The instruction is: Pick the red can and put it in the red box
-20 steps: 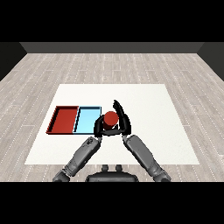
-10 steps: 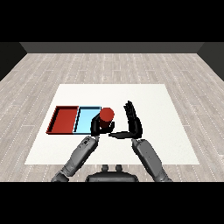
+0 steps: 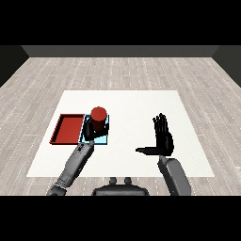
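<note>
**Pale Plank Floor, White Counter, Can Held Over Blue Tray**

Grey-white plank flooring (image 3: pixel 197 80) all round, running back to a dark wall strip (image 3: pixel 120 51) at the far edge. Set square in the middle, a flat white counter (image 3: pixel 136 108), plain and unmarked, seen from above and slightly behind.

Toward the counter's left side, two shallow rectangular trays side by side, edges touching: a red tray (image 3: pixel 68 128) on the outside, a light blue tray (image 3: pixel 104 140) just to its right. Red tray's floor bare.

Held above the light blue tray, upright: a red cylindrical can (image 3: pixel 98 118), round top facing up. Wrapped about its lower part, the black left hand (image 3: pixel 92 132), fingers curled round the can's body, grey forearm (image 3: pixel 75 162) reaching in from the lower left corner. Can over the blue tray, not over the red one.

Well apart on the right, over bare counter, the black right hand (image 3: pixel 164 139): fingers straight and pointing away, thumb stuck out sideways to the left, holding nothing. Behind it, a grey forearm (image 3: pixel 175 176) coming from the lower right.
</note>
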